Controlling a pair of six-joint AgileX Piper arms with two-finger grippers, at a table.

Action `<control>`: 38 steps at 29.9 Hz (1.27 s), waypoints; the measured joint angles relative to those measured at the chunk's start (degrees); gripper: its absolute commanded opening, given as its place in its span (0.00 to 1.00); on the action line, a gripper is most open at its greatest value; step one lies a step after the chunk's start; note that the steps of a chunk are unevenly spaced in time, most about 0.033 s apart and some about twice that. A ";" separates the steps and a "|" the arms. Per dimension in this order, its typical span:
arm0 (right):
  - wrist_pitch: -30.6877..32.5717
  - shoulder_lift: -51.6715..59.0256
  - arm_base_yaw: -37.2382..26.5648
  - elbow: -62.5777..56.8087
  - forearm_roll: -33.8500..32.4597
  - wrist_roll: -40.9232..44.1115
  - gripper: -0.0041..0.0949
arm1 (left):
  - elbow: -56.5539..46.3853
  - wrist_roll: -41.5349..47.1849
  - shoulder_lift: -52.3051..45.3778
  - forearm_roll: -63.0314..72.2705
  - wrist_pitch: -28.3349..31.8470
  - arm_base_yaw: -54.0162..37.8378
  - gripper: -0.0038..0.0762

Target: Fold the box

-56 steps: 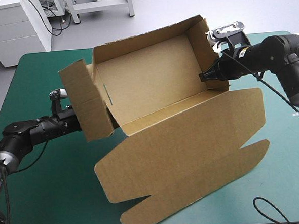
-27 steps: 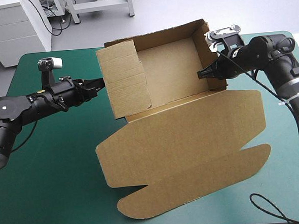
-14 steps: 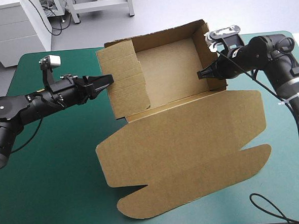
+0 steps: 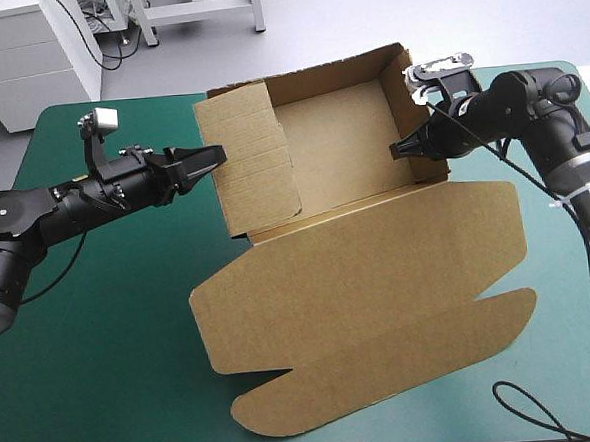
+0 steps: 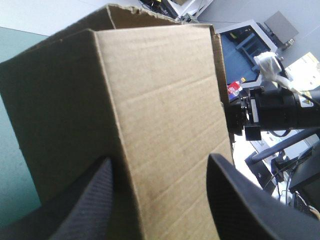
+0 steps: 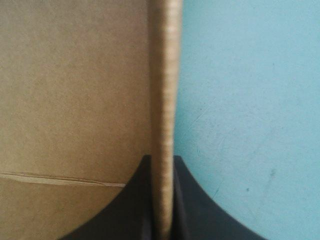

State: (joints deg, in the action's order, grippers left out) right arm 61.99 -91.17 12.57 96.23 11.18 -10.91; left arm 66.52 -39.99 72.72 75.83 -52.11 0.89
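Both side walls of the brown cardboard box (image 4: 359,277) now stand. Our left gripper (image 4: 211,156), fingers apart, has let go of the left wall and hovers just beside it. The box sits mid-way on the teal-green table (image 4: 102,333), lid flat. Our right gripper (image 4: 399,149) stays clamped on the right wall. We judge the left wall holds unaided.

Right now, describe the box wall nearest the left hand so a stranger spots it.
On the teal-green table lies a brown box, lid flat. Its left end wall stands upright, ahead of the open left hand; the opposite wall is pinched by the right hand.
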 measured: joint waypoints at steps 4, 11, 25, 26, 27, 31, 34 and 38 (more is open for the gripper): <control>0.12 0.00 0.00 0.00 -0.18 0.00 0.03 | 1.07 6.22 0.00 -5.90 -0.39 0.00 0.55; -0.08 0.00 0.00 0.00 -0.18 0.06 0.04 | 4.77 18.44 -0.04 -19.91 -1.01 3.44 0.55; -2.25 -0.11 7.56 0.00 -10.40 6.04 0.04 | 5.12 63.39 -0.01 -68.39 9.97 28.35 0.55; -2.68 -0.11 8.79 0.00 -12.07 7.26 0.04 | 5.12 67.27 0.19 -72.14 9.59 29.48 0.55; -3.10 -0.11 9.88 0.00 -13.64 8.38 0.04 | 5.12 70.86 0.39 -75.47 9.14 30.48 0.55; -4.21 -0.11 12.12 0.00 -16.99 10.91 0.04 | 5.12 79.29 2.25 -81.61 7.95 32.59 0.55; -4.34 -0.18 12.25 0.00 -17.84 11.65 0.04 | 5.12 81.39 4.13 -82.34 7.29 32.83 0.55; -4.34 -0.39 12.25 0.00 -18.59 11.84 0.04 | 5.12 83.24 6.48 -82.34 6.77 32.95 0.55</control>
State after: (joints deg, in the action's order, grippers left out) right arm 57.66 -91.57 24.82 96.23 -7.41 0.92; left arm 71.65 43.25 79.21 -6.50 -45.34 33.84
